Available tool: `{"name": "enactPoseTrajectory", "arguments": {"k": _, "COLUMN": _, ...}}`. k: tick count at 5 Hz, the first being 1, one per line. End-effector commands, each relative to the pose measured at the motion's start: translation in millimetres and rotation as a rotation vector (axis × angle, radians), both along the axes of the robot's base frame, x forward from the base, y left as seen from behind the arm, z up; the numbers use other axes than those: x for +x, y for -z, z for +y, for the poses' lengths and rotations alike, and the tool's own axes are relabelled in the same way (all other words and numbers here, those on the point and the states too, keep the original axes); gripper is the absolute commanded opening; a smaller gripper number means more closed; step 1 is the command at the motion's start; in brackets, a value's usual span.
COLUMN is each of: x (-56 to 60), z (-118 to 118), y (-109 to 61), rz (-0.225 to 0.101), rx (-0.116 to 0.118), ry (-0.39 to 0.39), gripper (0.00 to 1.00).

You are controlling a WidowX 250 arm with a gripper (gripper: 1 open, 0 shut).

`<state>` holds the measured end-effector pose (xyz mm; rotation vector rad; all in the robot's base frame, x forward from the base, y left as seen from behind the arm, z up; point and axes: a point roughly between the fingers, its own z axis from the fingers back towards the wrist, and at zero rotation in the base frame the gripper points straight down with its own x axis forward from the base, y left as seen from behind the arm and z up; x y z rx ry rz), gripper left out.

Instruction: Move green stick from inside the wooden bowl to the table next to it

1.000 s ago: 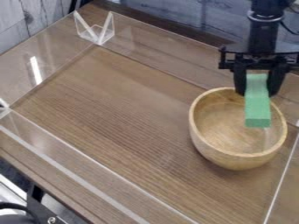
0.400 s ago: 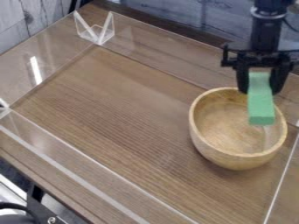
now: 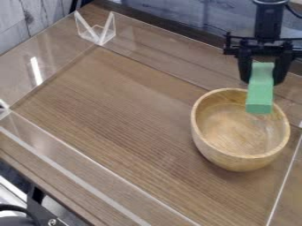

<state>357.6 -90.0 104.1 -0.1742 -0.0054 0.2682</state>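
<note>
Your tool (image 3: 262, 64) is closed on the stick (image 3: 260, 89), which hangs over the bowl's (image 3: 207, 141) far rim. Keep that grip, carry the stick fully past the rim, then lower it gently to the bare desk (image 3: 112, 110) and release.

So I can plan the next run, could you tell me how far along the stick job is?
The gripper already has the green stick in its grasp. In hand is the lift: the stick looks raised, though its lower end overlaps the bowl in this view. Left to do: setting it on the table.
</note>
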Motion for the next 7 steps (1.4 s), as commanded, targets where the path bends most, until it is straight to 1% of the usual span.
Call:
{"name": "enactPoseTrajectory", "arguments": {"k": 1, "x": -1.1, "z": 6, "y": -17.4, "rz": -0.052, "rx": -0.015, "ry": 0.037, "gripper": 0.0}}
{"name": "enactPoseTrajectory", "arguments": {"k": 3, "x": -11.8, "z": 4, "y": -17.5, "rz": -0.052, "rx": -0.019, "ry": 0.025, "gripper": 0.0}}
{"name": "enactPoseTrajectory", "arguments": {"k": 4, "x": -12.2, "z": 12, "y": -26.2, "rz": -0.067, "rx": -0.025, "ry": -0.001, "gripper": 0.0}}
{"name": "enactPoseTrajectory", "arguments": {"k": 5, "x": -9.0, "z": 37, "y": -37.8, "rz": -0.088, "rx": -0.032, "ry": -0.01, "gripper": 0.0}}
{"name": "enactPoseTrajectory", "arguments": {"k": 6, "x": -6.0, "z": 85, "y": -42.7, "rz": -0.104, "rx": -0.014, "ry": -0.039, "gripper": 0.0}}
{"name": "enactPoseTrajectory", "arguments": {"k": 7, "x": -10.5, "z": 121, "y": -53.5, "rz": -0.118, "rx": 0.008, "ry": -0.139, "gripper": 0.0}}
